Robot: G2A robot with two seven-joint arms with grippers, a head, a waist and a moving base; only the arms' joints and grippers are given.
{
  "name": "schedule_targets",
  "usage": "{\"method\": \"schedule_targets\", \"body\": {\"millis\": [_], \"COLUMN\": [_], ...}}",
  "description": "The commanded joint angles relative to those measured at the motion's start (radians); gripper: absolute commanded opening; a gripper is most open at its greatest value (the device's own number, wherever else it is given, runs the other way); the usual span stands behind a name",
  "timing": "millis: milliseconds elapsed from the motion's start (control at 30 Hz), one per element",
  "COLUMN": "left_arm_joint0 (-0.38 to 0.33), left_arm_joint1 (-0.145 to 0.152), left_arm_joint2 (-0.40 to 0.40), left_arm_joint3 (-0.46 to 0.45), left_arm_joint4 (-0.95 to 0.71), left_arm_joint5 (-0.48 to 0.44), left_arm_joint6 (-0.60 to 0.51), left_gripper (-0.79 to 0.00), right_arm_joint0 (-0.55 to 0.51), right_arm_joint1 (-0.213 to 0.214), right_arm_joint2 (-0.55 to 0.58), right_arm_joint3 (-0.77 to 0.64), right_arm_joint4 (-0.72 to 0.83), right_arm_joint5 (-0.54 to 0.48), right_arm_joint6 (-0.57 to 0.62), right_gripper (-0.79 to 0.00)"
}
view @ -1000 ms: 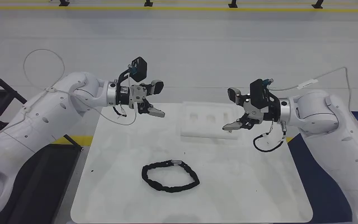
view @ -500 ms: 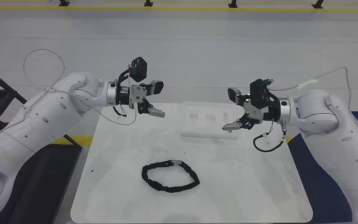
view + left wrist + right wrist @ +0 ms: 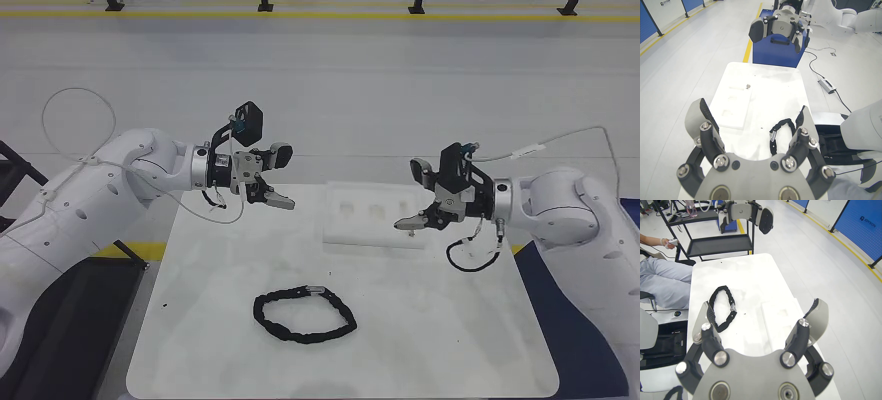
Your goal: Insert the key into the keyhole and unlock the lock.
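Right gripper (image 3: 411,196): spread wide, holding nothing; it has just edged in over the foam tray (image 3: 340,235).
Left gripper (image 3: 285,178): also spread, unmoved.
Key (image 3: 748,86): at the tray corner nearest my right fingers.
Chain lock (image 3: 303,315): well apart, between both grippers.
Meaning: the key pickup is probably starting.

Left wrist view: lock (image 3: 780,124) loop runs behind the left gripper (image 3: 752,104) finger and body, so part of it is hidden. Key (image 3: 748,86) on the foam tray (image 3: 740,111) is a speck, teeth unreadable. Right wrist view: right gripper (image 3: 761,302) covers part of the lock and the tray. Top view, lower centre: keyhole too small to tell.
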Motion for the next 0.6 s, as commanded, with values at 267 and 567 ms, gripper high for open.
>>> {"method": "schedule_targets", "body": {"millis": [267,567], "left_arm_joint0": [0.0,0.0], "left_arm_joint1": [0.0,0.0], "left_arm_joint2": [0.0,0.0], "left_arm_joint3": [0.0,0.0], "left_arm_joint4": [0.0,0.0], "left_arm_joint5": [0.0,0.0], "left_arm_joint6": [0.0,0.0], "left_gripper": [0.0,0.0], "right_arm_joint0": [0.002,0.046], "right_arm_joint1": [-0.023,-0.053], "right_arm_joint2": [-0.062,-0.135], "right_arm_joint3": [0.153,0.255], "right_arm_joint4": [0.01,0.013], "right_arm_joint5": [0.053,0.15], "right_arm_joint6": [-0.034,0.014], "right_gripper": [0.0,0.0]}}
